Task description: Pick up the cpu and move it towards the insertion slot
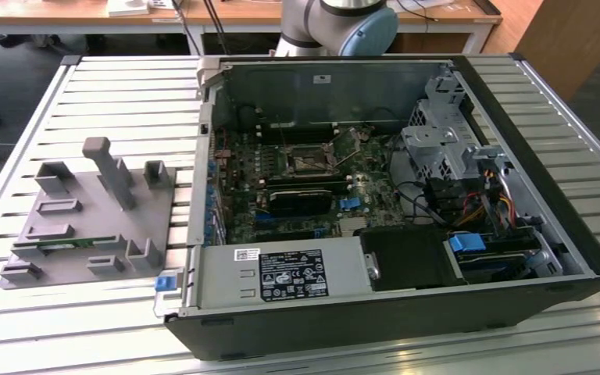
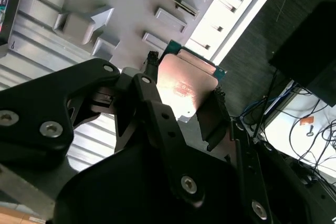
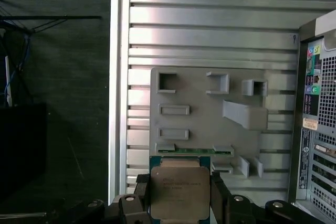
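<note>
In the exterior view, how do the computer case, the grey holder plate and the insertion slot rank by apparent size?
Largest to smallest:
1. computer case
2. grey holder plate
3. insertion slot
The differences are clear, and no two look alike.

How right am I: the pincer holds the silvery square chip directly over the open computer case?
Not quite: the pincer does hold the cpu, but the first wrist view shows it over the grey holder plate, beside the computer case.

Grey fixture plate on slatted metal table, open computer case beside it
</note>
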You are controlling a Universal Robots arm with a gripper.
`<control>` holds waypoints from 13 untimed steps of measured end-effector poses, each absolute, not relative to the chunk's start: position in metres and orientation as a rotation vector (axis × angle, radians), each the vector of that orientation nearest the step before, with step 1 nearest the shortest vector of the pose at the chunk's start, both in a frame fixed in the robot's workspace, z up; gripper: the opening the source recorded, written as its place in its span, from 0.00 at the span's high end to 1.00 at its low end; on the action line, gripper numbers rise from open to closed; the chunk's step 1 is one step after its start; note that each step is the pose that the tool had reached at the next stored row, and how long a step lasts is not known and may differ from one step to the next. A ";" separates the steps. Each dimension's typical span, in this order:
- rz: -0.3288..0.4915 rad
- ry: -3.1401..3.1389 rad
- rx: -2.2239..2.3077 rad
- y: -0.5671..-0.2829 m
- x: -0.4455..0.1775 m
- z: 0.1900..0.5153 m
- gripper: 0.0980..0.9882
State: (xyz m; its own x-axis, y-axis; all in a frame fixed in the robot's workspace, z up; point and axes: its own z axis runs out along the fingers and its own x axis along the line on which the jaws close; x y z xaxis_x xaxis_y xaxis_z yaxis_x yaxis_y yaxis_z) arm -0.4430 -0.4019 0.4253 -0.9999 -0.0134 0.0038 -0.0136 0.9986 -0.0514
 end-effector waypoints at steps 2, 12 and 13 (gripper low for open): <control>0.052 -3.137 0.022 -0.402 -0.443 0.426 0.50; 0.010 -3.138 0.024 -0.402 -0.441 0.432 0.50; 0.012 -3.138 0.023 -0.401 -0.440 0.432 0.50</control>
